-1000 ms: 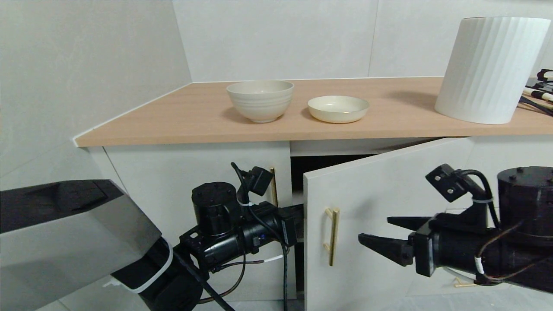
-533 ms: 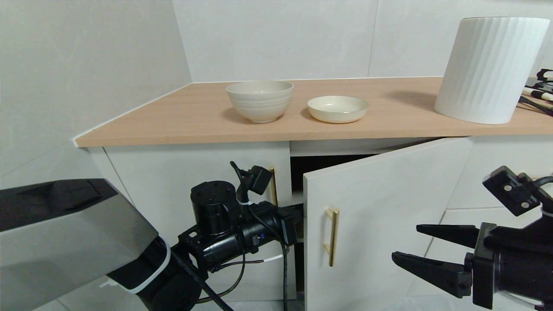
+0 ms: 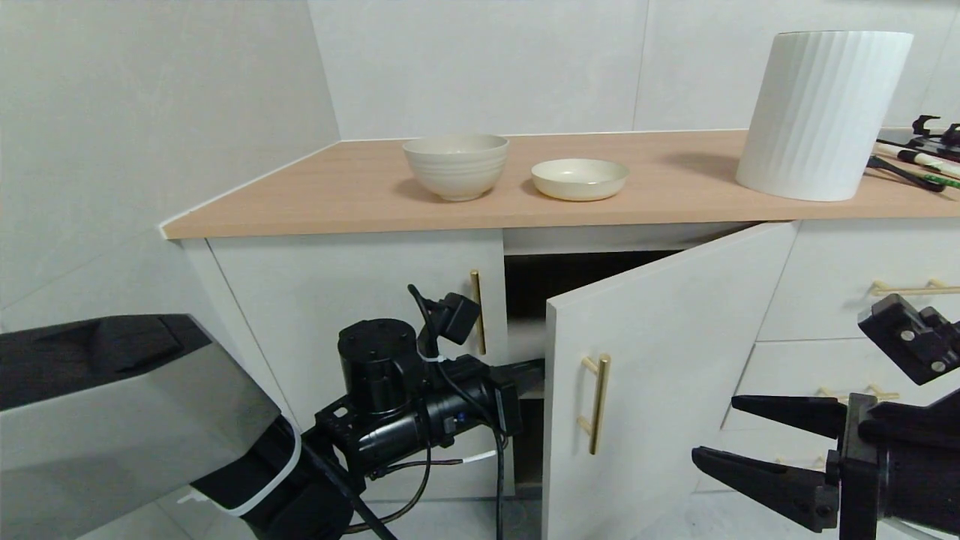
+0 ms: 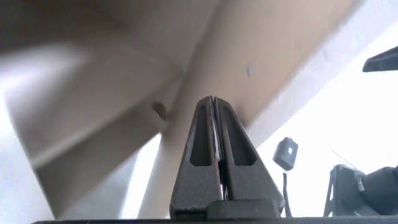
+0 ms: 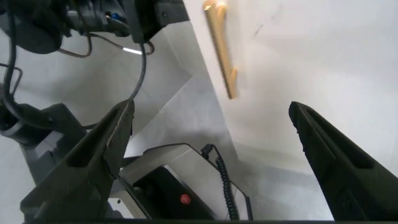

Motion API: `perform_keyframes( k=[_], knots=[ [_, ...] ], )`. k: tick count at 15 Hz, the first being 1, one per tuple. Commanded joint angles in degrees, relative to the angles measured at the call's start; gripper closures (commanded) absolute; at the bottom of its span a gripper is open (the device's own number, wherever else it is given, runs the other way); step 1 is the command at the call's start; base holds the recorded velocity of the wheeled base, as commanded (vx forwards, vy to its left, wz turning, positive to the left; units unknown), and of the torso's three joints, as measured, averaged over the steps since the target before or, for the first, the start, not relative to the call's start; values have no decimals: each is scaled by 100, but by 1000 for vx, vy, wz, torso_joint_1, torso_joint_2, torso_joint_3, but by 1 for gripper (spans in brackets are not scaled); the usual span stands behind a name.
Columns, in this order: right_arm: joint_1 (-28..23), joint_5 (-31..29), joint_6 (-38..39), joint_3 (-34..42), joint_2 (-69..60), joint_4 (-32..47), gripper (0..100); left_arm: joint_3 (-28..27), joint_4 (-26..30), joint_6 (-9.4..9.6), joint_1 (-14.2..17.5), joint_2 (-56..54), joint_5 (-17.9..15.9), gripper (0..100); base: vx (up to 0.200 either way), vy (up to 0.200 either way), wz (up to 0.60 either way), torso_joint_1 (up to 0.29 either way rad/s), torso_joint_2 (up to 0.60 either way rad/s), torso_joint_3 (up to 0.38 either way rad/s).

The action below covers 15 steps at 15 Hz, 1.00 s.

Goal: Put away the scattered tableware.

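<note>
Up on the counter (image 3: pixel 337 199), above both arms: a bowl (image 3: pixel 456 166) and, just beside it, a shallow dish (image 3: pixel 580 178), both empty as far as can be seen. Look like glazed ceramic, so likely stiff, slick, breakable and fairly heavy. Best to pinch each at the rim, one finger inside. Below, a cupboard door (image 3: pixel 660 360) ajar; too dark inside to tell the contents. Left gripper (image 4: pixel 213 102) pressed together in the gap at the door's free edge, right gripper (image 3: pixel 714 428) spread wide, holding nothing, near the handle (image 3: pixel 598 403)
</note>
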Motion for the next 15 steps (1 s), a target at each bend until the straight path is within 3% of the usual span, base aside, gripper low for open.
perform_keyframes(
  k=[1,9,12,15],
  knots=[
    [2,1,-1,9,7,-6,0,0,-8,-3,3,0,12,100,0,0,0,0,0,0],
    [2,1,-9,88,-160,-6,0,-457,124,-3,-67,263,20,100,0,0,0,0,0,0],
    [2,-17,-9,97,-177,-6,0,-1081,1311,-3,-128,44,56,100,0,0,0,0,0,0],
    [2,-8,-9,132,-318,-6,0,-1336,1715,-3,-216,0,64,100,-133,0,0,2,0,-2]
  ],
)
